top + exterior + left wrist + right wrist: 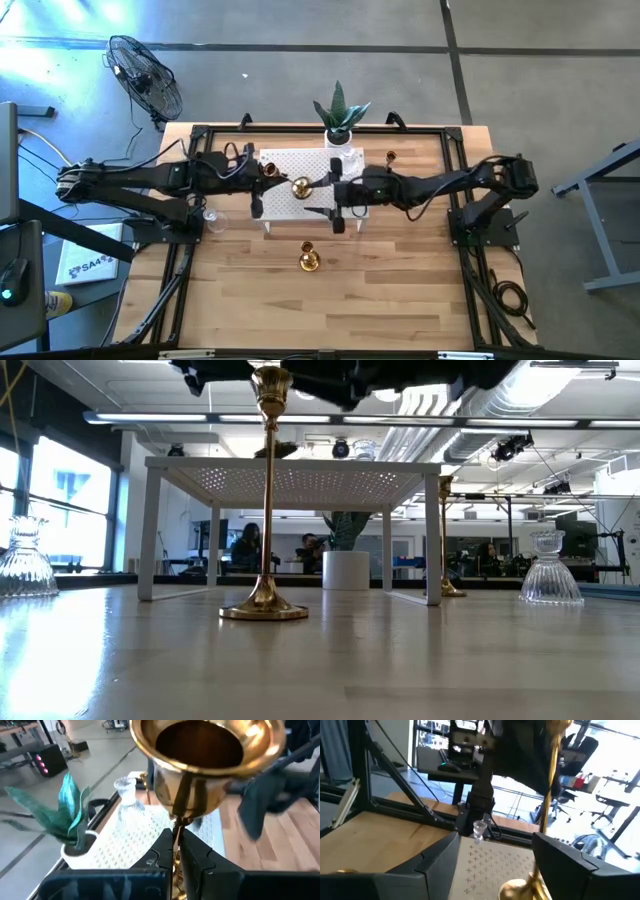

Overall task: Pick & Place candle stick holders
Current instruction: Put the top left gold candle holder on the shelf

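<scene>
From above, you see both grippers meeting over the white rack (300, 185): left gripper (272, 176) clamped on a gold holder (299, 187), right gripper (330, 195) spread wide beside it. A second gold holder (308, 259) stands on the table (400, 290). Low view: glass holders (549, 570) flank the rack. Left wrist: fingers (195, 862) pinch the stem. Right wrist: fingers (437, 862) stand apart around the stem, not touching.

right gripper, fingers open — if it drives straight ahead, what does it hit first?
Likely the gold candle stick holder in the air above the white perforated stand, its stem between the right gripper fingers; the left gripper grips it. Depth uncertain.
</scene>
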Tool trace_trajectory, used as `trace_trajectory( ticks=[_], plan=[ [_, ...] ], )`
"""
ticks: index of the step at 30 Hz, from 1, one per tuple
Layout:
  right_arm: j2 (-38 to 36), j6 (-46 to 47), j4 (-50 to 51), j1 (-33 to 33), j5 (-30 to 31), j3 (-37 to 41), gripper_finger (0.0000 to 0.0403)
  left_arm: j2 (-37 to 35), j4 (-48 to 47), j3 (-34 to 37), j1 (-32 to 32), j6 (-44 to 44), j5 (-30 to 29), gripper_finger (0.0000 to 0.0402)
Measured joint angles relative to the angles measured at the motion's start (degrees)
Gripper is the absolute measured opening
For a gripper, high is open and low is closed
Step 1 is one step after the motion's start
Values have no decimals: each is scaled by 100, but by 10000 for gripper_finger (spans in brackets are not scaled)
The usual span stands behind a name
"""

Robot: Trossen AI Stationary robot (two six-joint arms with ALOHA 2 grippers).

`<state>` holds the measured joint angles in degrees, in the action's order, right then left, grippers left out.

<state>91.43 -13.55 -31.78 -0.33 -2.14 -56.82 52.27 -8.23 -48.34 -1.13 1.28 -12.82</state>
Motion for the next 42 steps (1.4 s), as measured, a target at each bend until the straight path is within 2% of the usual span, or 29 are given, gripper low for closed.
trace_trajectory(
  ticks=[7,12,17,22,27,30,35,38,42],
  plan=[
    [-298,-49,351,488,346,0,246,-73,-929,-538,-7,119,-1180,5],
    [-313,-146,439,742,679,0,245,169,-2034,-1420,-4,-22,-1466,5],
    [-316,-198,571,896,843,0,243,610,-3427,-2499,-120,-442,-1468,5],
    [-316,-198,599,1072,845,0,245,971,-3877,-2962,-1017,-556,-568,5],
    [-316,-383,647,1331,844,0,242,1171,-3833,-2884,-2381,-573,803,5],
    [-316,-497,728,1498,860,0,241,1242,-3758,-2663,-2916,-608,1467,5],
    [-316,-613,952,1673,1123,0,241,1240,-3076,-2086,-3112,-604,2226,4],
    [-316,-668,1052,1700,1382,-2,241,1234,-2964,-1948,-3110,-559,2272,4],
    [-316,-674,1120,1700,1421,-2,240,1225,-2825,-1837,-3085,-463,2296,4]
  ],
)
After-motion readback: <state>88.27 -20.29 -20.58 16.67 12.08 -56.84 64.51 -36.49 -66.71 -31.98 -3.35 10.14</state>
